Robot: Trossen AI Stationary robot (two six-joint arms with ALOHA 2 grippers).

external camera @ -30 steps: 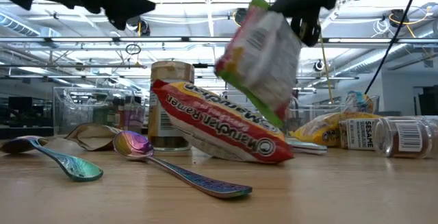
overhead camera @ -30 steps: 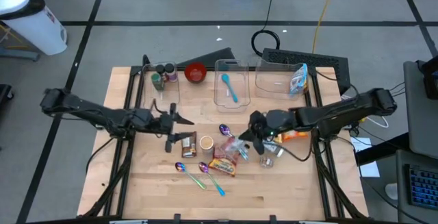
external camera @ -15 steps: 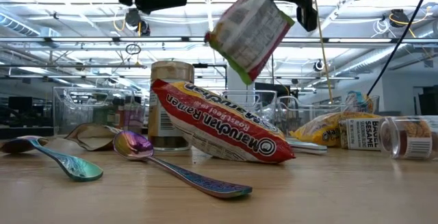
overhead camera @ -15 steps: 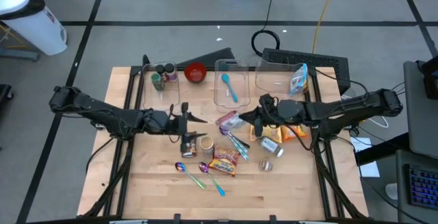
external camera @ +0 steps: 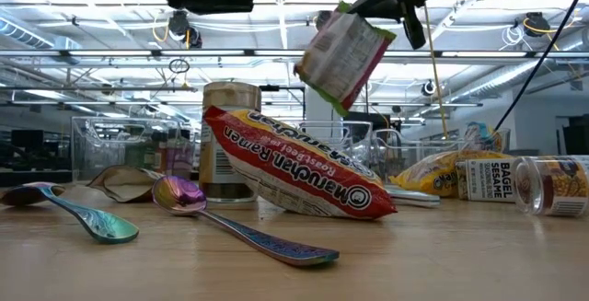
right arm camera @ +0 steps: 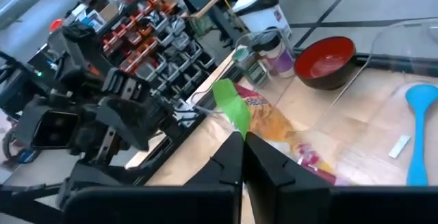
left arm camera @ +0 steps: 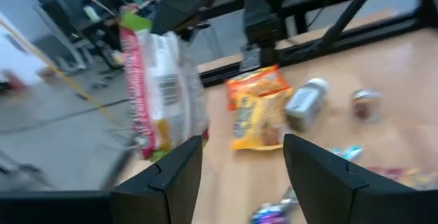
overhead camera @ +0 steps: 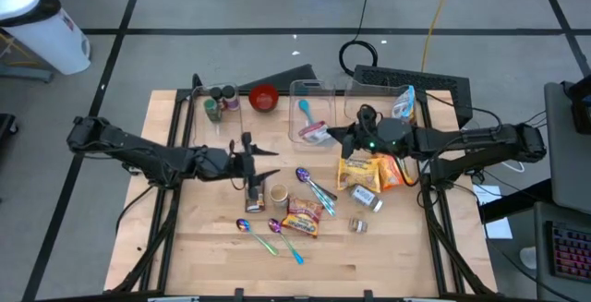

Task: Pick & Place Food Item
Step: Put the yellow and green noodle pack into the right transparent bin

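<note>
My right gripper (overhead camera: 329, 134), at upper centre of the high view, is pinched tight on the green top edge of the snack packet (external camera: 342, 58), a crinkled plastic pouch with a white printed back, a barcode panel and red and yellow print on its face. In the low view it hangs tilted in the upper middle of the frame, clear of the table and above the ramen pack (external camera: 296, 164). From overhead the packet (overhead camera: 314, 133) lies over the clear plastic bin (overhead camera: 297, 90) that holds a blue spoon (overhead camera: 308, 115). In the right wrist view the green tab (right arm camera: 231, 111) emerges between my closed fingers (right arm camera: 263, 162), with the red bowl (right arm camera: 328, 59) beyond. A second ago this packet was low beside the ramen pack at centre frame; half a second ago it was midway; it is now up over the bin, and my right arm has swung toward the top of the frame. My left gripper (overhead camera: 261, 157), left of centre in the high view, has its fingers (left arm camera: 320, 170) parted with nothing between them, and has shifted only slightly to the right. On the pale wooden table (overhead camera: 212, 247) remain the glossy, soft-sided ramen pack, four iridescent metal spoons (external camera: 237, 224), a cylindrical jar (external camera: 225, 140), a yellow chip bag (overhead camera: 359, 171) and a small seasoning bottle (external camera: 550, 183) lying on its side.
</note>
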